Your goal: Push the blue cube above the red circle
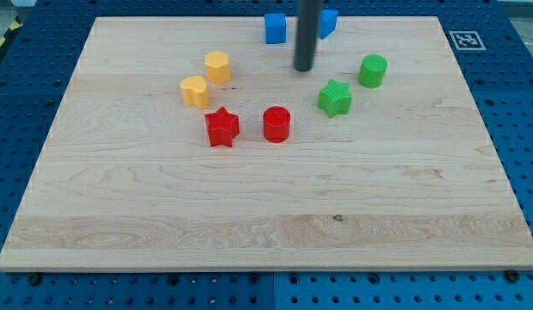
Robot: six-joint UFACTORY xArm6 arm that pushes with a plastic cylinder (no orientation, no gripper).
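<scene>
The blue cube (275, 27) sits near the view's top edge of the wooden board. The red circle (276, 124) stands near the board's middle, well below the cube. My tip (303, 68) is on the board to the lower right of the blue cube and above and slightly right of the red circle, touching neither. A second blue block (328, 21) is partly hidden behind the rod at the top.
A red star (221, 127) lies left of the red circle. Two yellow blocks (217, 66) (195, 90) lie at the upper left. A green star (335, 97) and a green cylinder (373, 71) lie to the right. The board's top edge (206, 17) is close to the cube.
</scene>
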